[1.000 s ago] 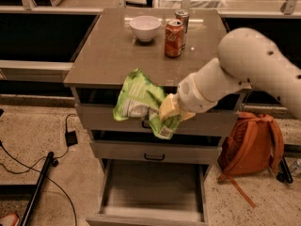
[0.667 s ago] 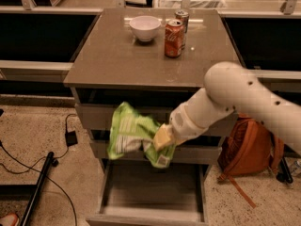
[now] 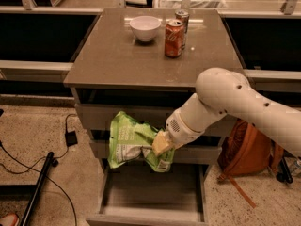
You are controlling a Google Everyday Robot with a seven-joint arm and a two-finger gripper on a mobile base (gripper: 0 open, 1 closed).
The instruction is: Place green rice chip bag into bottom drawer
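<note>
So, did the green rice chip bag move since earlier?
Yes. The gripper lowered the green rice chip bag from the top drawer to the middle drawer, above the bottom drawer.

Smooth white arm (image 3: 235, 100), yellowish hand (image 3: 161, 145) at its tip

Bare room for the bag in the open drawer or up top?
Bottom drawer: floor all bare between its low sides. Cabinet top: front half free; back crowded by bowl, red can and another can. Gripper holds the chip bag in front of the cabinet, above the drawer.
</note>
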